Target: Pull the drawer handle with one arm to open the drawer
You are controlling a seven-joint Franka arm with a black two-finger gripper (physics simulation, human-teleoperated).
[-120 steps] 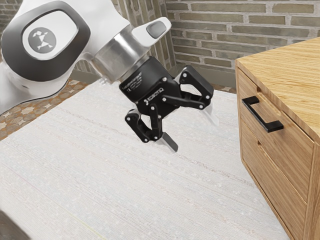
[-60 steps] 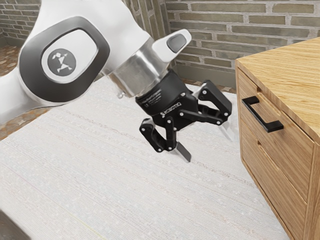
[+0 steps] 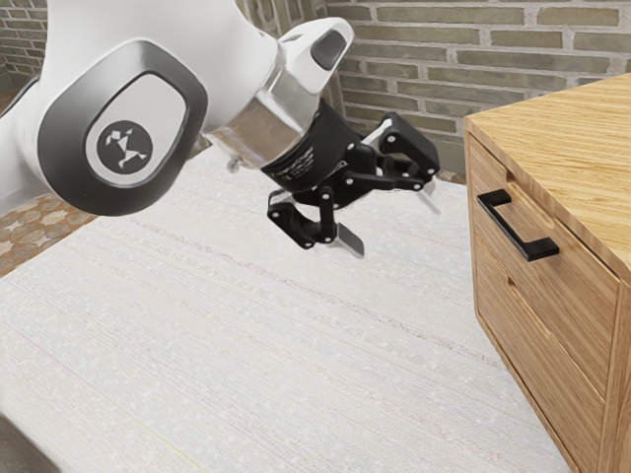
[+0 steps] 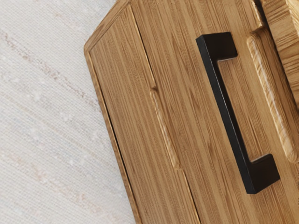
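- Our pincer [image 3: 390, 222] hangs open wide in the exterior view, both black fingers spread and nothing between them.
- Over the last second it travels toward the exterior view's right, from out over the pale surface [image 3: 246, 345] toward the wooden cabinet [image 3: 562, 128].
- In the last half second it also rises and turns. The fingers, which pointed down at the surface, now lie more level and aim at the cabinet's front.
- That lift brings the fingertips to about the height of the handle [image 3: 518, 225], a black bar on the top drawer [image 3: 572, 296].
- A clear gap remains between pincer and handle; they are near but not touching.
- The drawer itself looks unchanged across the pictures. Its front sits flush with the cabinet, so we judge it shut.
- From the wrist view the handle [image 4: 233, 112] runs as a long dark bar with two short posts fixed to the drawer [image 4: 196, 130], with the grooved edge of a second drawer front beside it. The hand's camera now faces that front.
- We judge this to be the approach step, with the aiming nearly done.
- Still ahead, as we read it: move the open fingers around the bar, close on it, then pull back.
- One risk is closing askew of the bar, so that the fingers slip off when we pull.
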